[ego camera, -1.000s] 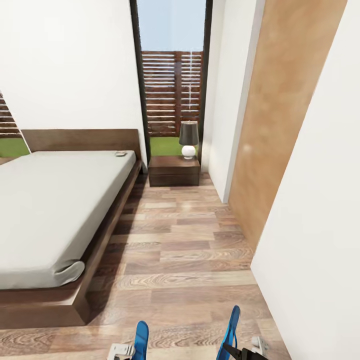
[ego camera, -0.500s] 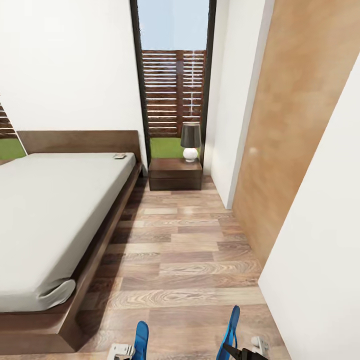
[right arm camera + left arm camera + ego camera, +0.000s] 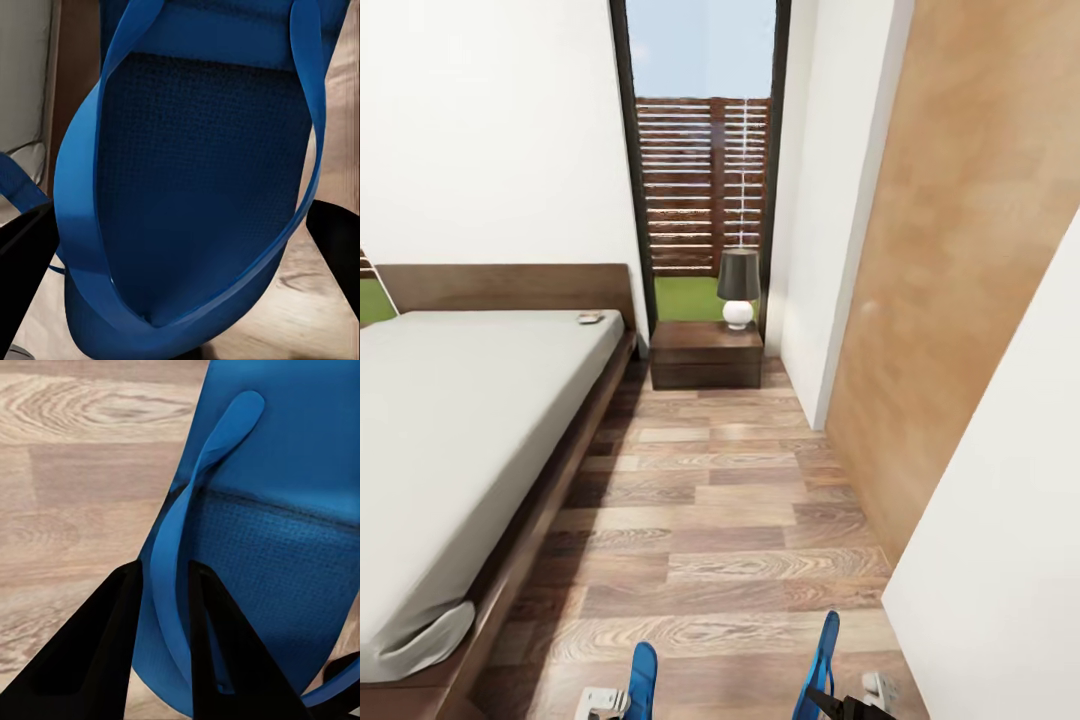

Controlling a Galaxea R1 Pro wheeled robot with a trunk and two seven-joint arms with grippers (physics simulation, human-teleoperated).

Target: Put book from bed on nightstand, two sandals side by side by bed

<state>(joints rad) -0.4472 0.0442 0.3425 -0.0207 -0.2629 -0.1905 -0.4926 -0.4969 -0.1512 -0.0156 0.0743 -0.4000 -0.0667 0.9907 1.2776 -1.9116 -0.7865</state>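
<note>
I hold two bright-blue sandals upright, low at the front of the head view. The left sandal (image 3: 643, 678) has its thin strap (image 3: 171, 585) pinched between the black fingers (image 3: 97, 652) of my left gripper (image 3: 622, 704), which is shut. The right sandal (image 3: 821, 662) (image 3: 202, 187) sits between the fingers (image 3: 336, 244) of my right gripper (image 3: 832, 700), shut across its width. The bed (image 3: 450, 420) runs along the left. The small book (image 3: 590, 319) lies on the mattress by the headboard. The nightstand (image 3: 706, 355) stands beyond the bed's far corner.
A dark-shaded lamp with a white base (image 3: 738, 290) stands on the nightstand, below a tall window (image 3: 705, 180). A light wooden door (image 3: 950, 280) and a white wall (image 3: 1000, 560) close the right side. A wood-plank floor strip (image 3: 710, 520) runs between bed and wall.
The whole view has shifted: the camera has moved forward along the bed, so its foot slides off to the lower left. Both sandals stay held in the same place.
</note>
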